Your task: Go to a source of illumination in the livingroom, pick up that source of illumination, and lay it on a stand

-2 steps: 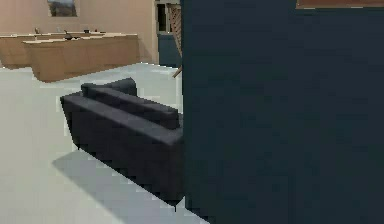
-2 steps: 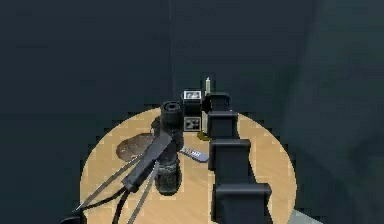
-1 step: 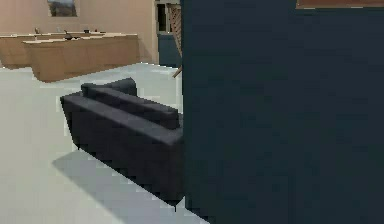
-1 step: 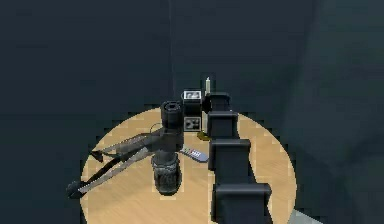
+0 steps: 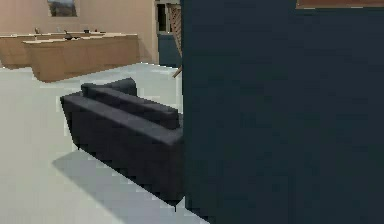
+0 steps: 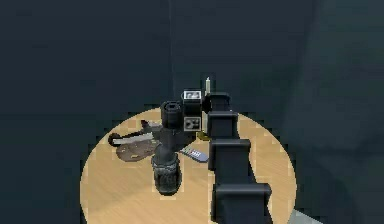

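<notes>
Arm side view: arm (image 6: 240, 185) is out over a round wooden table (image 6: 105, 185) set against dark teal walls. Two white marker squares (image 6: 191, 98) at the arm's far end, and the gripper (image 6: 140, 138) sits left of them, thin fingers (image 6: 130, 140) pointing toward the view's left above the tabletop.

Grip state: can't tell whether it holds anything, since clutter lies on the table right at and behind the fingers.
- flat grey-brown thing (image 6: 128, 152) under/behind the fingers (contact or not, can't say)
- dark cylinder w/ grey end (image 6: 165, 172) below the gripper body, near the middle of the visible tabletop. Can't tell if it's a table item or part of the wrist.
- small pale item (image 6: 193, 153) just left of the arm
- bit of yellow (image 6: 203, 133) tucked against the arm near the markers

Task obj: the only candidate I can pick out is a thin upright stick (image 6: 208, 82) w/ a pale tip, candle-like, standing at the table's far side just beyond the arm's end. Too small to confirm.

Fwd view: dark navy sofa (image 5: 125, 135) on pale floor (image 5: 40, 150), seen from its back corner, and a dark teal wall (image 5: 290, 120) takes up the view's right half. Far back on the left are tan counters (image 5: 75, 52) w/ a framed picture (image 5: 62, 7) on the wall above.
</notes>
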Tool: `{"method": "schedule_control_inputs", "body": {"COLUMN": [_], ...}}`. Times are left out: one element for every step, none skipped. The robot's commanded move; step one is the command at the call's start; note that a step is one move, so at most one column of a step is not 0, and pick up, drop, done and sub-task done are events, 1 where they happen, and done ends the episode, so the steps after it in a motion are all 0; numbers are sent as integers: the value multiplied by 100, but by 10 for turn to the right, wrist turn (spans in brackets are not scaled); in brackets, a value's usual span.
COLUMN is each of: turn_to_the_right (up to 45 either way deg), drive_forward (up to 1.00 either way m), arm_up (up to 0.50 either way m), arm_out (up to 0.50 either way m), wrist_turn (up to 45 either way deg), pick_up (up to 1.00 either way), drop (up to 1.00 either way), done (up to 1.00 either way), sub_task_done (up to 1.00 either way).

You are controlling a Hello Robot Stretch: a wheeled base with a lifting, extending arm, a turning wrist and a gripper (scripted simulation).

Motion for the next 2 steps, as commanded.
{"method": "schedule_control_inputs", "body": {"turn_to_the_right": [0, 0], "drive_forward": [0, 0], "arm_up": [0, -30], "arm_out": [0, 0], "wrist_turn": [240, 0], "pick_up": [0, 0], "drop": [0, 0], "done": [0, 0], "sub_task_done": [0, 0]}}
